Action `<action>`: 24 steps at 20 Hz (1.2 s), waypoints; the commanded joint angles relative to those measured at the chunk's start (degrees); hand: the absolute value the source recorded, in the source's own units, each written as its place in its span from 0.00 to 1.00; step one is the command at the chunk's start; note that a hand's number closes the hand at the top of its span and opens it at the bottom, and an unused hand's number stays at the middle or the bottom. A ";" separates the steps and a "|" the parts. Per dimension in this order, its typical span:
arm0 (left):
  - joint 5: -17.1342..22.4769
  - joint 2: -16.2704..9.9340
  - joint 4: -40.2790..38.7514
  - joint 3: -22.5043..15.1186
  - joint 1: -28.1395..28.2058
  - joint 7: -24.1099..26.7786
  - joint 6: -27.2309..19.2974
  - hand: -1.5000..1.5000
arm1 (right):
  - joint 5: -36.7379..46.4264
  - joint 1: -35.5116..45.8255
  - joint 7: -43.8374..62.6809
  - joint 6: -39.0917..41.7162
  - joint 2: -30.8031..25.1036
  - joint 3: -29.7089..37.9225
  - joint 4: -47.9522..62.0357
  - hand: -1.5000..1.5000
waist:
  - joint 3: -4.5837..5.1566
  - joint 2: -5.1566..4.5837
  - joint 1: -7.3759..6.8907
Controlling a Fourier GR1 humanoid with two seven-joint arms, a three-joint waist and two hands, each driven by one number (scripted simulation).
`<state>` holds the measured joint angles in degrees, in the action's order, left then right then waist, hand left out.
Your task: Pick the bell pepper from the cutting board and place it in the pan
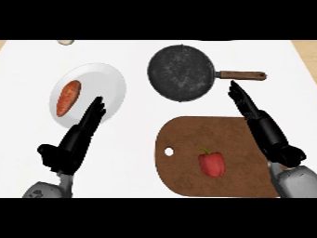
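Red against brown: you find the bell pepper (pixel 211 164) lying on the cutting board (pixel 188 139) in the lower right of the frame, green stem pointing toward the upper left. The pepper sits right of the board's hanging hole and touches neither hand.

Locate the pan (pixel 181 72) at upper centre. It is dark and round, its brown handle pointing to the right edge of the frame. The pan stands just above the cutting board on the white tabletop (pixel 140 153), apart from it.

Check the right hand (pixel 260 123) at the right of the frame. Its forearm enters from the lower right corner, and the hand stretches up along the board's right edge. The fingers (pixel 238 93) are straight and extended, gripping nothing, with their tips just below the pan handle. The hand is near the pepper, to its upper right, but well clear of it.

Check the left hand (pixel 75 142) at the lower left. Its fingers are also straight and open, holding nothing, and their tips overlap the lower right rim of a white plate (pixel 109 79).

Note that the plate occupies the upper left of the frame and carries an orange sweet potato (pixel 68 96) lying at a slant. A small pale object (pixel 65 42) sits at the top edge, upper left; you cannot tell what it is.
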<state>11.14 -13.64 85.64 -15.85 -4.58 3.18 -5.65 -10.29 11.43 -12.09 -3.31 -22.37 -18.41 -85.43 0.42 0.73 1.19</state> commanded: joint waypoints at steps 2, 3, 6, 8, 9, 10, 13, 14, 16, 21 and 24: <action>-1.70 -1.14 -0.28 3.93 -4.66 -1.74 -2.90 0.50 | -0.61 3.33 -0.77 10.44 -3.41 -1.69 3.80 1.00 | -0.47 -0.91 -1.85; -1.88 -2.15 1.17 5.07 -3.62 -1.98 -4.15 0.50 | -0.60 4.05 1.56 13.59 -4.32 -4.71 1.26 1.00 | -0.45 -0.75 -2.59; -2.92 -5.91 -0.04 10.32 -7.70 -2.64 -6.52 0.50 | 0.70 7.12 2.31 24.24 -7.60 -11.42 1.63 1.00 | -0.45 -1.18 -4.63; -1.15 -4.67 -2.40 11.39 -6.91 -4.23 -6.73 0.50 | 13.16 2.68 -8.33 13.89 -11.77 -8.49 0.58 1.00 | -0.47 -0.64 -0.68; -0.97 -5.63 -1.44 11.83 -6.00 -4.60 -6.40 0.50 | 13.24 2.20 -12.10 10.62 -11.69 -5.72 -2.15 0.00 | -0.50 -0.40 -0.38; -1.53 -4.47 -0.30 10.88 -4.77 -4.70 -7.49 0.50 | 14.19 -0.30 -14.98 8.81 -13.69 -3.99 -3.13 0.00 | -0.52 -0.25 0.05; -1.38 -5.77 -0.76 12.37 -4.53 -4.39 -7.01 0.50 | 15.67 -2.81 -20.65 5.22 -18.49 1.83 -5.39 0.00 | -0.48 -0.24 0.44; -0.46 -6.29 -1.77 13.55 -6.73 -4.80 -6.13 0.50 | 15.97 -3.45 -22.25 5.29 -19.86 3.08 -6.22 0.00 | -0.45 -0.40 0.51; -0.78 -5.43 -3.02 12.91 -6.25 -4.65 -5.72 0.50 | 13.74 -4.88 -20.65 9.17 -25.62 7.02 -10.51 0.00 | -0.39 -0.43 0.46; -0.98 -5.38 -1.55 12.80 -6.76 -5.63 -5.66 0.50 | 14.37 -3.20 -6.73 16.91 -36.73 9.49 -23.04 0.00 | -0.22 -0.17 0.34; -1.60 -5.99 -0.73 13.26 -6.73 -5.98 -6.14 0.50 | 13.30 0.56 -0.16 22.94 -42.72 11.57 -26.65 0.00 | -0.21 -0.25 -0.50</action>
<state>9.84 -19.32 84.02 -2.76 -11.28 -2.45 -11.87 3.83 8.74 -19.90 14.01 -58.15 -9.65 -106.50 0.15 0.48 1.34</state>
